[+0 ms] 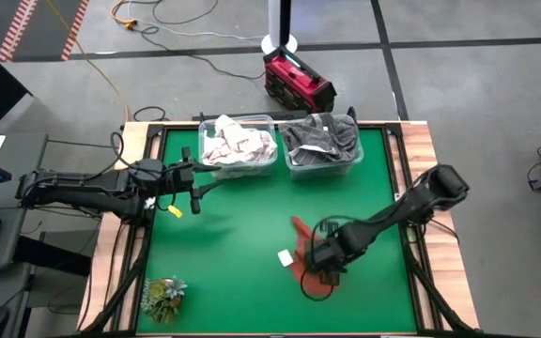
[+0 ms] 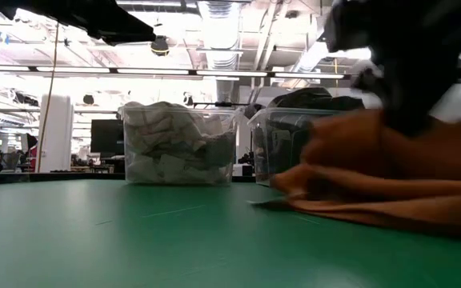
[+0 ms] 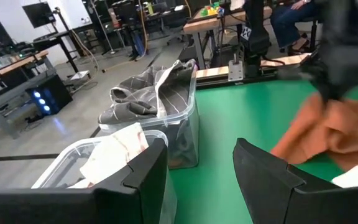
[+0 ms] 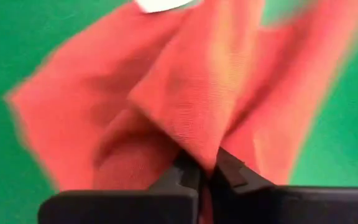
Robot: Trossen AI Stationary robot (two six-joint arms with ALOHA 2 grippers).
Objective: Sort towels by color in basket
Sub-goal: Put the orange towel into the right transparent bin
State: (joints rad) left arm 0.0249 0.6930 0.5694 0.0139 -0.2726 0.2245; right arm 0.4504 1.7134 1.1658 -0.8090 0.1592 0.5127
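Lying crumpled on the green desk (image 1: pixel 242 272), the rust orange towel (image 1: pixel 314 272) is pinched at a raised fold by the right gripper (image 1: pixel 328 275), whose fingers (image 4: pixel 182 176) are clenched together on the cloth. Just beside that gripper, on the side toward the left arm, a small white tag (image 1: pixel 285 256) lies on the mat. Well beyond the right gripper, at the far edge of the desk, stand two clear bins side by side: one (image 1: pixel 239 147) holds white and checked towels (image 2: pixel 174 144), the other (image 1: pixel 323 145) holds dark grey towels (image 3: pixel 142 99). The left gripper (image 1: pixel 193 188) hovers just in front of the white bin, its fingers spread and holding nothing. Well off from both grippers, a small green plant (image 1: pixel 163 297) sits at the near corner. Past the desk, a red case (image 1: pixel 298 80) and loose cables (image 1: pixel 186 28) lie on the grey floor; the low view shows ceiling strip lights (image 2: pixel 214 32) and distant workbenches.
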